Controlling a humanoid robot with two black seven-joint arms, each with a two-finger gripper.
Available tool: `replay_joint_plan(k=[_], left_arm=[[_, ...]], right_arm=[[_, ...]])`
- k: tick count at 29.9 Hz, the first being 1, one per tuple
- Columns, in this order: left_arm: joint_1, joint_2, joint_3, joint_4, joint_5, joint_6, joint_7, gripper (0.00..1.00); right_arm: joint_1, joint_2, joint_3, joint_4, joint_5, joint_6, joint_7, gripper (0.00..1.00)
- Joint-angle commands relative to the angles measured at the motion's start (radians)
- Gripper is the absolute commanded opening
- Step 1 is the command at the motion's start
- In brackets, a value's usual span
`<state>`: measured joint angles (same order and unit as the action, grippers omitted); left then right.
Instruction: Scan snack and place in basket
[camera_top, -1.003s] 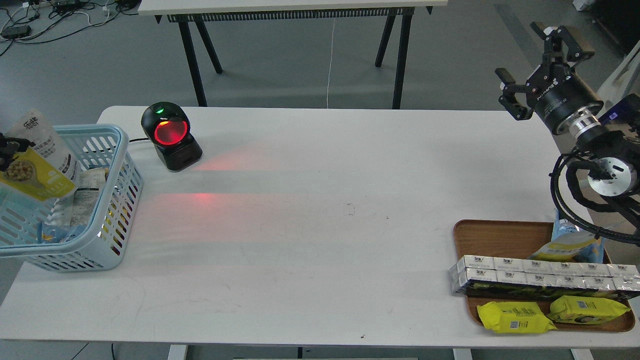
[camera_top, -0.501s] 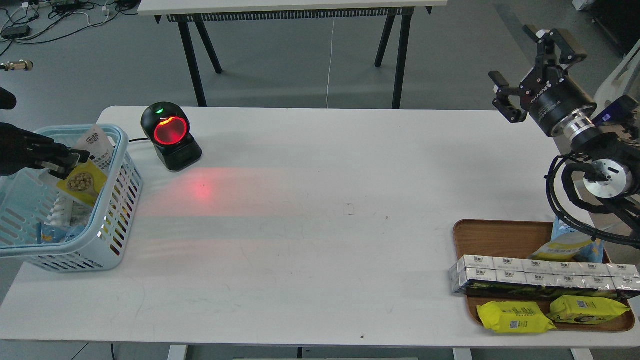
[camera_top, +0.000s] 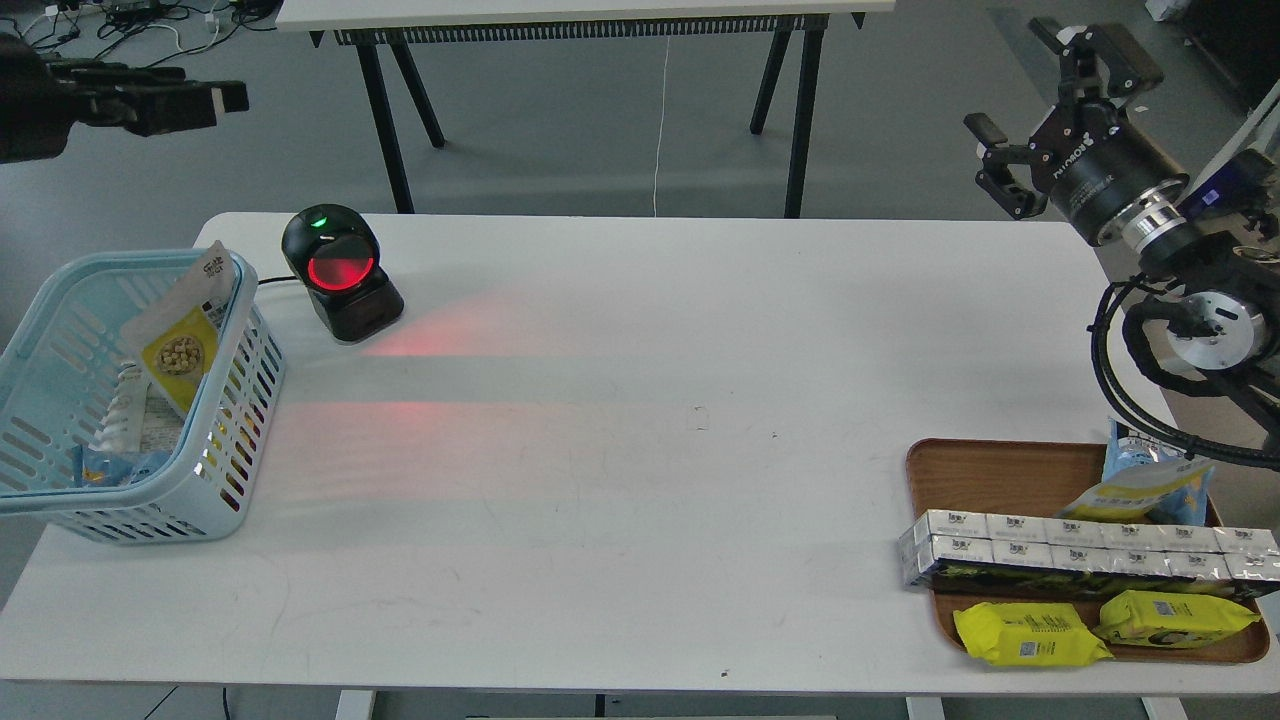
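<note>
The snack (camera_top: 182, 340), a yellow and white pouch with a picture of tan beans, stands tilted inside the light blue basket (camera_top: 225, 455). It leans against the basket's right wall at the table's left end. My left gripper (camera_top: 200, 90) is open and empty, high above and behind the basket at the top left. My right gripper (camera_top: 1015, 95) is open and empty, held in the air beyond the table's far right corner.
A black scanner (camera_top: 340, 270) with a red glowing window stands right of the basket. Other packets lie in the basket. A brown tray (camera_top: 990, 465) at the front right holds white cartons (camera_top: 1080, 550), two yellow packets (camera_top: 1030, 635) and a blue-and-yellow bag (camera_top: 1140, 480).
My left gripper let go of the pouch in the basket and rose up and away to the top left. The pouch now leans on the basket wall. My right gripper shifted slightly left.
</note>
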<state>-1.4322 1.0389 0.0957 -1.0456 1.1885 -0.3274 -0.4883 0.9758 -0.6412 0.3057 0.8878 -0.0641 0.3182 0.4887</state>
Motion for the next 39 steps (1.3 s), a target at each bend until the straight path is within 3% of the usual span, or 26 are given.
replay_joint_plan(k=[1, 4, 7, 17, 32, 39], left_arm=[[0.003, -0.081, -0.019, 0.007, -0.364, -0.057, 0.0, 0.99], [0.006, -0.143, -0.031, 0.047, -0.62, -0.157, 0.0, 0.99], [0.032, -0.213, -0.062, 0.114, -0.769, -0.161, 0.0, 0.99], [0.262, -0.539, -0.467, 0.581, -0.84, -0.161, 0.0, 0.99], [0.432, -0.533, -0.475, 0.576, -0.817, -0.161, 0.0, 1.0], [0.446, -0.523, -0.479, 0.564, -0.817, -0.161, 0.0, 1.0]], right_arm=[[0.035, 0.001, 0.001, 0.0, -0.036, 0.007, 0.0, 0.98], [0.046, 0.0, 0.001, -0.006, -0.037, 0.077, 0.0, 0.98], [0.061, 0.0, 0.004, -0.017, -0.04, 0.17, 0.0, 0.98], [0.047, 0.032, 0.035, -0.11, -0.04, 0.17, 0.0, 0.99], [-0.039, 0.173, 0.036, -0.159, -0.04, 0.17, 0.0, 0.99], [-0.058, 0.204, 0.036, -0.144, -0.04, 0.17, 0.0, 0.99]])
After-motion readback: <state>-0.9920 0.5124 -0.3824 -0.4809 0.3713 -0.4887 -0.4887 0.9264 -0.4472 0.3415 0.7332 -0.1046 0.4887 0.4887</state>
